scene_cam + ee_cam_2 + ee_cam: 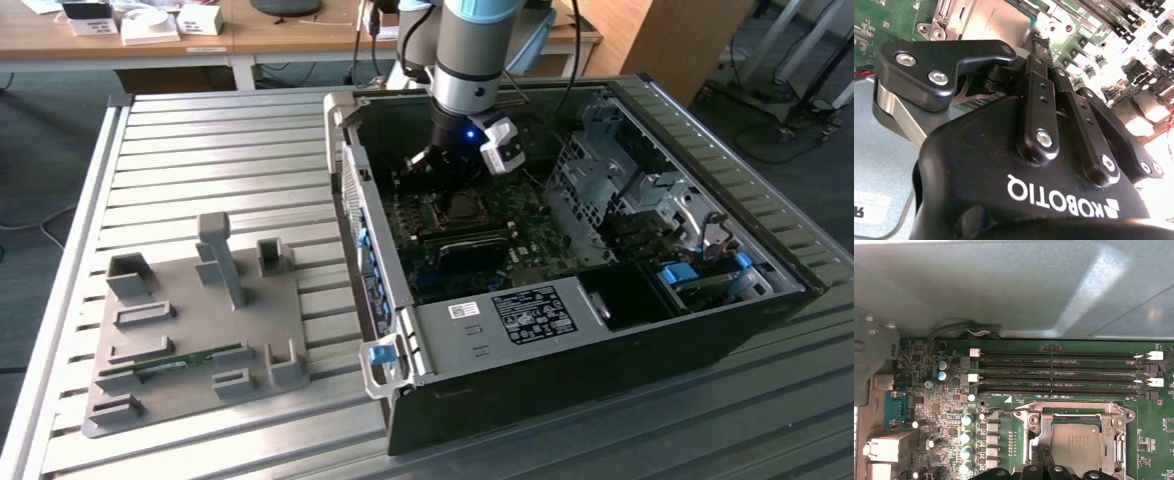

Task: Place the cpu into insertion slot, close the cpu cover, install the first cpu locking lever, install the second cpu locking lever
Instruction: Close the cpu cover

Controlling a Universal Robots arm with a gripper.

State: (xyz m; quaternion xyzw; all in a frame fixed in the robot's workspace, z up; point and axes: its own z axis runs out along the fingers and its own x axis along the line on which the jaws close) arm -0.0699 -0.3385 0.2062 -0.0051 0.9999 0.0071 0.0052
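The cpu (1077,442), a dull grey square, lies in the insertion slot (1046,440) on the green board, below the long memory slots. The silver cpu cover (1074,409) lies flat around it, with the chip showing through its window. My gripper (1040,460) stands at the socket's edge, its black fingertips pressed together beside a thin wire lever (1004,410). In the second wrist view the gripper (1036,39) is shut and points at the cpu (999,20) and cover (961,22). In the exterior view the gripper (447,172) hangs just above the insertion slot (465,206) inside the open computer case.
The case walls (350,190) and a metal drive cage (607,175) close in on both sides of the arm. Memory slots (1064,372) and capacitors (943,369) stand near the socket. A grey fixture plate (200,320) with a green module lies at the exterior view's left.
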